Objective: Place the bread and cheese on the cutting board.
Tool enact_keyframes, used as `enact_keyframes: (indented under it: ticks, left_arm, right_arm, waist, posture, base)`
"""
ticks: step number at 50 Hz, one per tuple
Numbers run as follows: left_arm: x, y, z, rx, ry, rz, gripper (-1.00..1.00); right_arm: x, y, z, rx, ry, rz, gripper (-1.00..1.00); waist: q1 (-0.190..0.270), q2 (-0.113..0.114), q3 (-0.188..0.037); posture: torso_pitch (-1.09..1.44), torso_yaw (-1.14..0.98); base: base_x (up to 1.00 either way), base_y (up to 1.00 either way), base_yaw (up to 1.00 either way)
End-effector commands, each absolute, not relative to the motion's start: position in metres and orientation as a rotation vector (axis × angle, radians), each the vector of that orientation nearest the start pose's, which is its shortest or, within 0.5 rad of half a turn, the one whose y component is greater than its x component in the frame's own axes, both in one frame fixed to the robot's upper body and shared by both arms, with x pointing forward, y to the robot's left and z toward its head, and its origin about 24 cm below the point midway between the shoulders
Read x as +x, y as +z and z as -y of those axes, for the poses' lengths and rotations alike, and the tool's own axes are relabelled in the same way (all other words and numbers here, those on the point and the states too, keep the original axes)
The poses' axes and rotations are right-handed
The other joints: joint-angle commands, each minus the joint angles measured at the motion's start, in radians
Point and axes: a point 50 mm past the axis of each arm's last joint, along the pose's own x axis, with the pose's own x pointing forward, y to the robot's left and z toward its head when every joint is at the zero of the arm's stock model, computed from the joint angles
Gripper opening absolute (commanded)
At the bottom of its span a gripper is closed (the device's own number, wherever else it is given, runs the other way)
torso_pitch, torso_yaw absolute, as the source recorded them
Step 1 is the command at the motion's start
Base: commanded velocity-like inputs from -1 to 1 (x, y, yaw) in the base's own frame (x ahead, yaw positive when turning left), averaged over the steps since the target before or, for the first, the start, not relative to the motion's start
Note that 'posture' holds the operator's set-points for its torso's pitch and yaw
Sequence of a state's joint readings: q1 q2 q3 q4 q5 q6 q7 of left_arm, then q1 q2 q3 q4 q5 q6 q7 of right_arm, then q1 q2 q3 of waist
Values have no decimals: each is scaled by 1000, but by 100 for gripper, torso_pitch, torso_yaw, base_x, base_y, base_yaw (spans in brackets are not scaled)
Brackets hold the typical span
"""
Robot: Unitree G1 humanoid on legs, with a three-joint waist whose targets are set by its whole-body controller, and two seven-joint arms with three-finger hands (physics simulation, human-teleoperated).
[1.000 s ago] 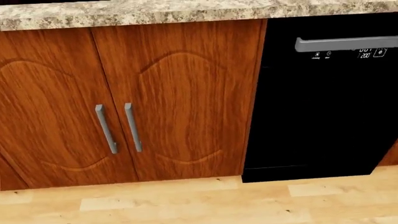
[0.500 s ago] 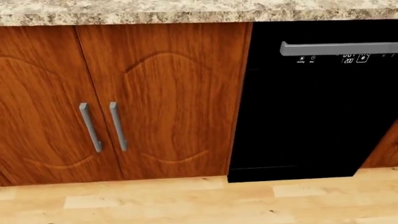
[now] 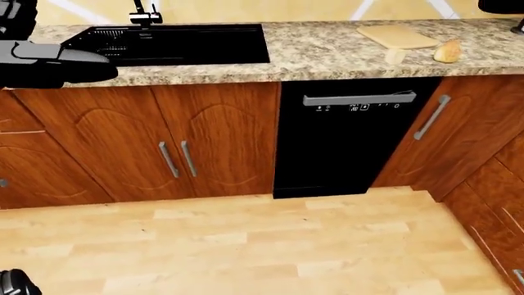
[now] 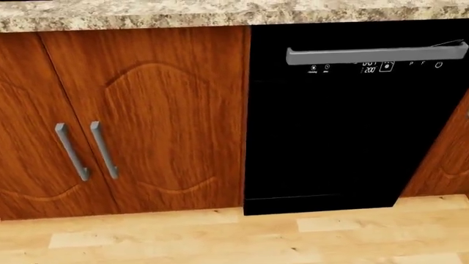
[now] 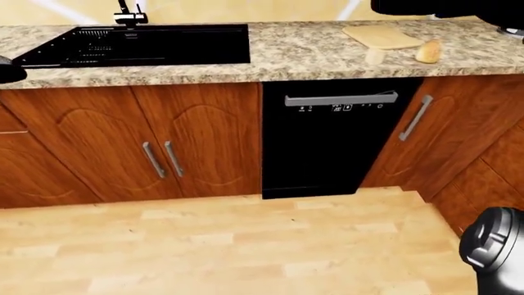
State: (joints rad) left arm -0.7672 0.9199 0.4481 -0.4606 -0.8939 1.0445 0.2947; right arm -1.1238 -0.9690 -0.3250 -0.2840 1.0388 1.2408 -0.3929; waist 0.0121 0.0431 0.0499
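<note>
The robot stands on the wooden floor [image 3: 246, 246] facing a run of kitchen cabinets, and the task's things sit far off at the upper right of the eye views. On the speckled granite surface [image 3: 327, 52] lies the pale cutting board [image 3: 396, 36], bare on top. The bread [image 3: 448, 51], a rounded golden loaf, rests on the surface just beside the board's lower right corner, and the cheese [image 3: 395, 56], a small pale piece, lies near the board's lower edge, left of the bread (whether either one touches the board is too small to tell). Neither is on the board yet.

To the left in the same surface sits a black sink [image 3: 168, 44] with a dark faucet [image 3: 143, 11] at its top edge. Below the board stands a black dishwasher [image 4: 345, 121] with a grey bar handle [image 4: 374, 54], and left of it a pair of wooden cabinet doors [image 4: 125, 115] with two grey handles close together.

A dark arm part crosses the left-eye view's upper left; a grey and black joint shows at the right-eye view's bottom right. Neither hand appears in any view, so I cannot tell whether the fingers are spread or pressed together.
</note>
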Motion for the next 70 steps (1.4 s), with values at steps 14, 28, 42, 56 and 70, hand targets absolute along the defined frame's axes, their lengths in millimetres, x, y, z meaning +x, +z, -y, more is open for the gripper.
enact_keyframes:
  ticks: [14,28,42,56,70]
  left_arm:
    - [230,363,-251,143,120,454,100]
    - [230,363,-250,142,114,448,100]
    - [230,364,-250,134,110,450,100]
    - [230,363,-251,140,112,450,100]
    - [230,363,-251,141,113,448,100]
  right_arm:
    - [232,410,244,-93,-113,390,100]
    - [234,407,242,-114,-113,387,100]
    - [236,405,242,-117,-113,384,100]
    - [237,403,240,-126,-112,378,100]
    - [238,401,241,-125,-113,375,100]
  waist:
    - [2,-48,2]
    - [-5,3,-19]
    - [0,-33,4]
    - [-4,-20,-6]
    - [2,-24,3]
  posture:
    - [0,0]
    - [0,0]
    - [0,0]
    - [0,0]
    - [0,0]
  base:
    - [0,-39,0]
    - [0,-39,0]
    - [0,-39,0]
    - [0,-39,0]
    - [0,-39,0]
